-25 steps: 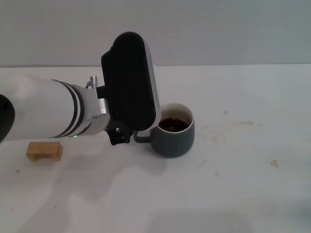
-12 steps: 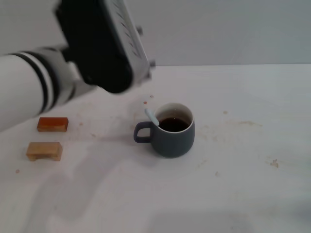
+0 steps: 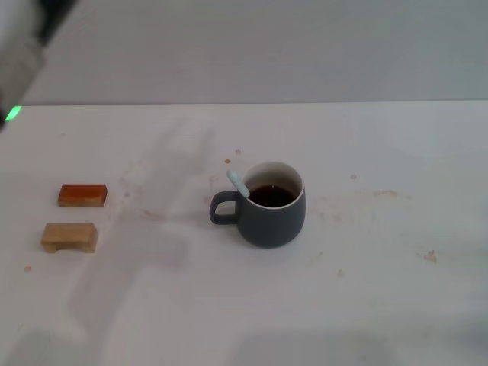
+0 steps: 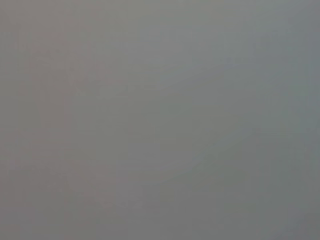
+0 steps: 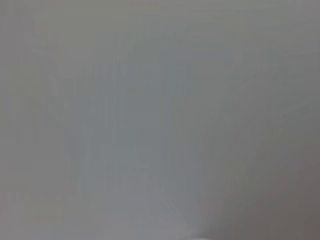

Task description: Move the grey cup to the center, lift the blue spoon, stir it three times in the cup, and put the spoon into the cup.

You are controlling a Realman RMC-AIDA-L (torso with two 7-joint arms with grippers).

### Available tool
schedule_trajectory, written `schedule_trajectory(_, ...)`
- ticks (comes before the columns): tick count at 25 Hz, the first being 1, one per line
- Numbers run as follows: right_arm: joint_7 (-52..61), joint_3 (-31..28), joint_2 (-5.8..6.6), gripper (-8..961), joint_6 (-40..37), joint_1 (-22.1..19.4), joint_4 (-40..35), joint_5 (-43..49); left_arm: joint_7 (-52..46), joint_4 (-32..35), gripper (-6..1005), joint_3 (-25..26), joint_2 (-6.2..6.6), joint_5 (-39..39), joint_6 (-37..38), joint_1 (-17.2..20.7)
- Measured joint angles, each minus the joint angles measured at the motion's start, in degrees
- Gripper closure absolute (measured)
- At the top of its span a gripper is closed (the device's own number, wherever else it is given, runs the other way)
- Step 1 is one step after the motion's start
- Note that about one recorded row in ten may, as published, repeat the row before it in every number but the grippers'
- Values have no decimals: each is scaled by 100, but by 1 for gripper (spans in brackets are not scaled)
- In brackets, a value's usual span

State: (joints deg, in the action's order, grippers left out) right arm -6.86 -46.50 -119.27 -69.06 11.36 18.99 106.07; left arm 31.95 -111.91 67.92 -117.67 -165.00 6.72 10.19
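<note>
The grey cup [image 3: 268,211] stands upright near the middle of the white table [image 3: 366,290] in the head view, its handle pointing left, dark brown liquid inside. The blue spoon [image 3: 239,184] rests in the cup, its pale blue handle leaning out over the rim on the handle side. Only a blurred bit of my left arm [image 3: 23,61] shows at the top left corner of the head view; its gripper is out of view. My right gripper is out of view. Both wrist views show only a plain grey surface.
An orange-brown block [image 3: 82,195] and a tan wooden block [image 3: 69,237] lie at the left of the table. Brownish stains mark the tabletop to the right of the cup [image 3: 381,194].
My left arm has pulled up and away to the far left, from beside the cup to almost out of view. The spoon now stays in the cup by itself.
</note>
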Motion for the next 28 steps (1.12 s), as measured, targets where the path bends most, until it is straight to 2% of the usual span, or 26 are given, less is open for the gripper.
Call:
schedule_trajectory(1, 0, 0, 0, 954, 0, 0, 0, 0, 0, 0, 341, 0, 0, 0, 0, 0)
schedule_trajectory(4, 0, 142, 0, 954, -234, -3, 0, 4, -1022, 509, 338, 24, 135, -2, 1203, 291)
schedule_trajectory(6, 0, 193, 0, 954, -312, -3, 0, 5, -1203, 654, 338, 29, 159, -9, 1490, 334)
schedule_trajectory(7, 0, 294, 0, 954, -451, -3, 0, 6, -1827, 1133, 338, 81, 215, -24, 2307, 450)
schedule_trajectory(9, 0, 430, 1, 954, -622, -3, -5, 8, -2010, 1285, 337, 109, 226, -39, 2556, 477)
schedule_trajectory(11, 0, 600, 0, 954, -870, -3, -17, 10, -2236, 2045, 337, 280, 206, -48, 3126, 528)
schedule_trajectory(12, 0, 600, 0, 954, -870, -3, -17, 10, -2236, 2045, 337, 280, 206, -48, 3126, 528)
schedule_trajectory(13, -1, 738, 1, 954, -1022, 3, -35, 10, -2339, 2847, 338, 504, 96, -53, 3517, 500)
schedule_trajectory(14, -1, 738, 1, 954, -1022, 3, -35, 10, -2339, 2847, 338, 504, 96, -53, 3517, 500)
schedule_trajectory(15, -1, 830, 0, 954, -1105, 14, -45, 10, -2626, 3563, 338, 700, 22, -51, 3969, 443)
schedule_trajectory(16, -1, 830, 0, 954, -1105, 14, -45, 10, -2626, 3563, 338, 700, 22, -51, 3969, 443)
schedule_trajectory(17, -20, 1006, 2, 954, -1268, 30, -58, 10, -3136, 4350, 338, 918, -14, -48, 4512, 333)
schedule_trajectory(18, -20, 1006, 2, 954, -1268, 30, -58, 10, -3136, 4350, 338, 918, -14, -48, 4512, 333)
schedule_trajectory(21, -20, 1202, 14, 954, -1438, 62, -67, 10, -3941, 5804, 338, 1305, -11, -54, 5294, -18)
schedule_trajectory(22, -20, 1278, 15, 954, -1485, 114, -71, 10, -3985, 6614, 338, 1496, -26, -48, 5692, -261)
schedule_trajectory(23, -20, 1278, 15, 954, -1485, 114, -71, 10, -3985, 6614, 338, 1496, -26, -48, 5692, -261)
schedule_trajectory(27, -20, 1395, 16, 954, -1488, 205, -86, 10, -3497, 8493, 338, 1693, -72, -8, 6629, -899)
schedule_trajectory(28, -20, 1395, 16, 954, -1488, 205, -86, 10, -3497, 8493, 338, 1693, -72, -8, 6629, -899)
